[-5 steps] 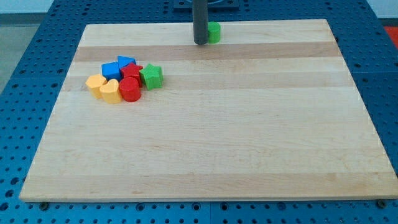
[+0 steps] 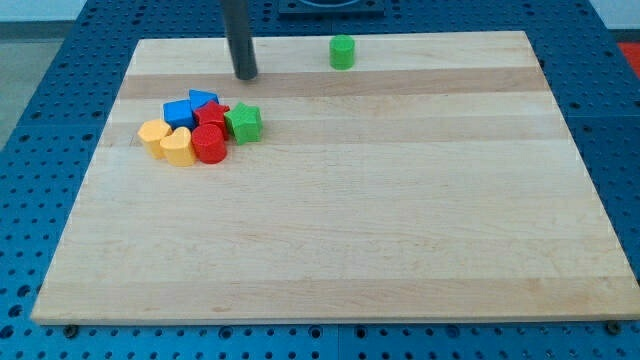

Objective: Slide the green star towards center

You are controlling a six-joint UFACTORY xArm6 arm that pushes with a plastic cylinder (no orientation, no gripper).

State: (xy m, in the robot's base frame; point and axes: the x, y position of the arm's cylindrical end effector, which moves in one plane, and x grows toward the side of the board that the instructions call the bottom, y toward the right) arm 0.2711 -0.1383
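A single straight rod is all of the arm that shows. It is round in section, a plain cylinder of even thickness from the view's top edge down to its end. Its colour is a dark grey, close to black, with a faint lighter sheen running lengthwise along one side, as on a smooth matt surface. My tip (image 2: 246, 75) is blunt and flat-ended, perhaps slightly rounded at the rim, though the picture is too coarse to be sure. No cables, screws, seams or markings can be made out on the rod. Its upper part is cut off by the frame.
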